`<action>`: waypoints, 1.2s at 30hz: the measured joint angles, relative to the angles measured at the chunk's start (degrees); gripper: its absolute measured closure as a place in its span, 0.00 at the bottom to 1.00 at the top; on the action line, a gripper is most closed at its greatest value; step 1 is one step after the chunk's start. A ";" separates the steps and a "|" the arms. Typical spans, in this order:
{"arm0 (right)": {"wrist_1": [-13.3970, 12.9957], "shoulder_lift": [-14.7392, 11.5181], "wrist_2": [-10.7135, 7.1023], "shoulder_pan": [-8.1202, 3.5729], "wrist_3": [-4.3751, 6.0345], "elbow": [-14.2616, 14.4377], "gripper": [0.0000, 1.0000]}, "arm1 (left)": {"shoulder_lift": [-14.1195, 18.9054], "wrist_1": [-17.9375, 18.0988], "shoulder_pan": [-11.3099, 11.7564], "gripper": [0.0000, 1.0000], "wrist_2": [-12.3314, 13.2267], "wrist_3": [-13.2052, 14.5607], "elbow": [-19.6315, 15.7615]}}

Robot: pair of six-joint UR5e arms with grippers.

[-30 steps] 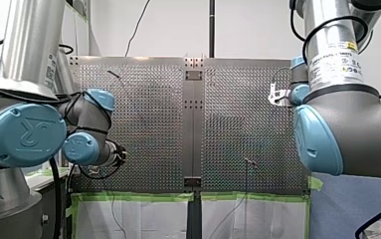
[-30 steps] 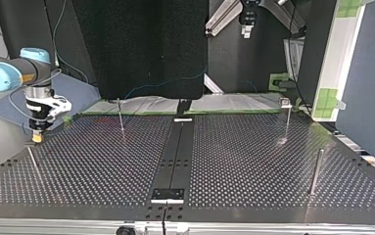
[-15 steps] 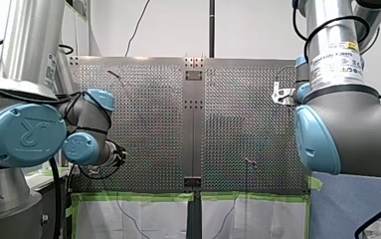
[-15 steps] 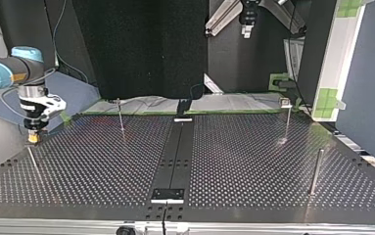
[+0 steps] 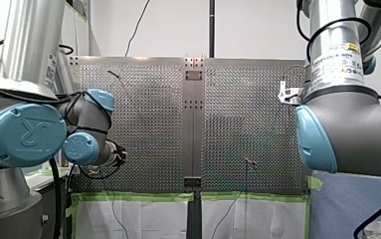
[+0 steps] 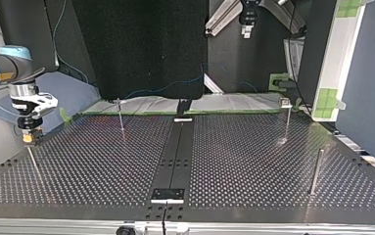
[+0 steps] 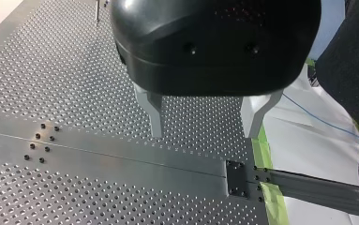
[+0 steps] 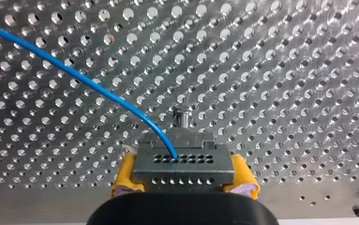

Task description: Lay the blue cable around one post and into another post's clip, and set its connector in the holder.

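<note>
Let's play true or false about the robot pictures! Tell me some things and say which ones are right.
1. My right gripper holds the connector. True.
2. The cable is red. False: it is blue.
3. My left gripper holds a post. False: its fingers are open with nothing between them.
4. The table is full of little holes. True.

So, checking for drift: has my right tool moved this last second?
Yes. In the top view my right tool has slid toward the view's left, to just over the thin post.
</note>
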 joint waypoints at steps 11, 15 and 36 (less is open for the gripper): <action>0.79 0.33 -4.77 -2.13 -0.19 -0.94 1.00 | 0.02 -0.16 0.07 0.19 -0.05 0.00 0.07; 1.12 1.23 -6.12 -2.46 -0.32 -1.46 1.00 | 0.01 -0.22 0.10 0.19 -0.12 0.00 0.15; 0.11 3.42 -9.90 -3.01 -0.68 -2.78 1.00 | -0.01 -0.66 0.19 0.19 -0.21 0.00 0.35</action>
